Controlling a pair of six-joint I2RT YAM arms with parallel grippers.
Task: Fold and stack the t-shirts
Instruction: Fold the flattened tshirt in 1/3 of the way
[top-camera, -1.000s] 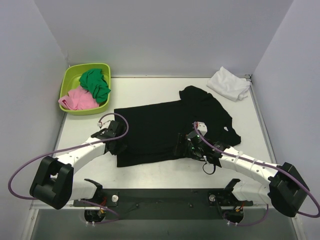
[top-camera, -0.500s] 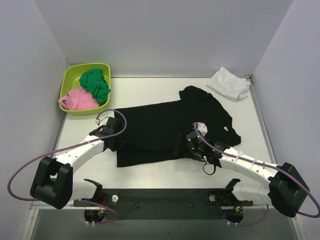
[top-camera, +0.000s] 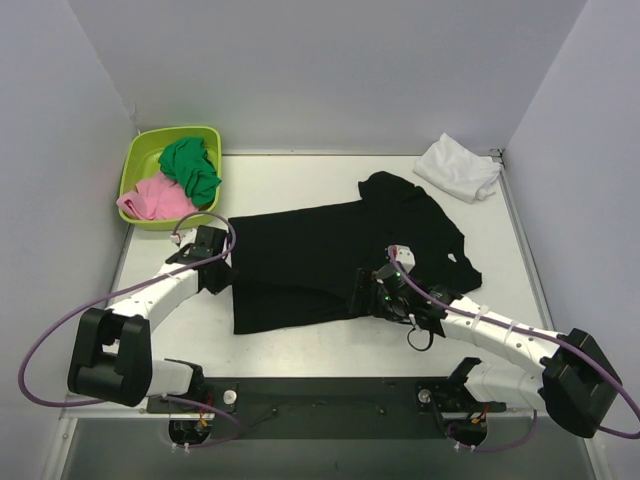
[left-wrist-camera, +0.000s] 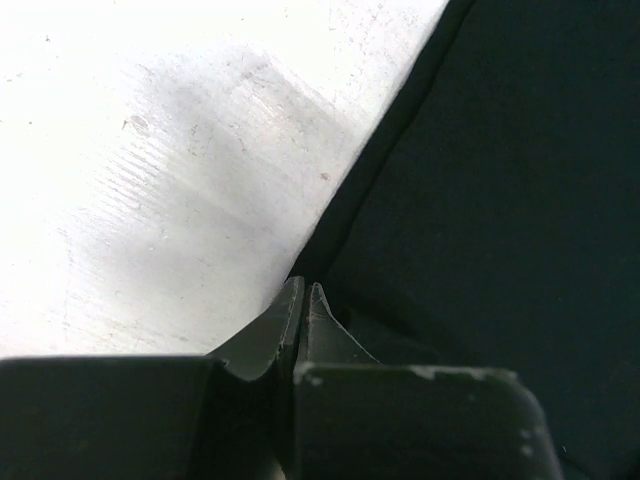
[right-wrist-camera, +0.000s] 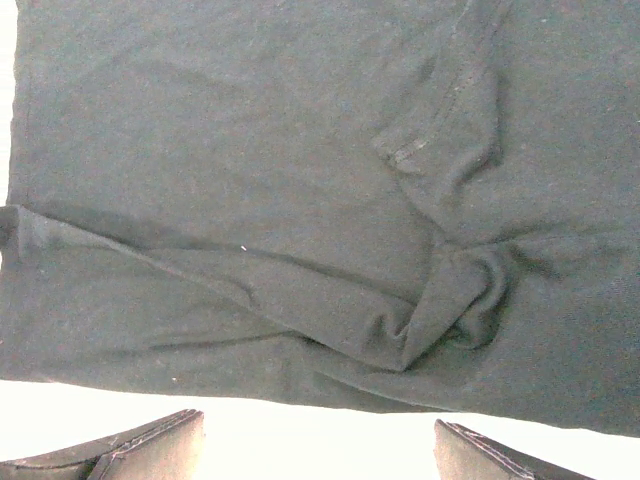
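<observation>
**Left jaws closed at the black tee's left edge, right jaws wide at its near edge**

Black t-shirt (top-camera: 320, 250) lies spread mostly flat on the table (top-camera: 300, 172). One sleeve points away from the arms and the other sits at the shirt's right end. You can see a long crease running along its near strip.

Left gripper (top-camera: 222, 268) is at the shirt's left edge. In your left wrist view the fingertips (left-wrist-camera: 290, 305) are pressed together right where black cloth meets bare table. I can't tell from that view whether any cloth is caught between them.

Right gripper (top-camera: 366, 292) is over the shirt's near edge, towards its right half. In the right wrist view both fingers (right-wrist-camera: 140, 445) stand spread wide. The gap between them is over bare table just off the shirt's edge, and nothing is held. Just ahead of them the cloth shows a raised fold ending in a small bunched pucker. A stitched sleeve hem lies beyond that.

White t-shirt (top-camera: 458, 167) is folded into a flat, roughly rectangular bundle beyond the black shirt's far right side. It's well apart from the black shirt, with no contact.

Lime-green tub (top-camera: 134, 162) sits beyond the black shirt's far left corner, clear of it. It holds a green cloth (top-camera: 190, 168) and a pink cloth (top-camera: 155, 200), with the green one lying partly over the pink.
</observation>
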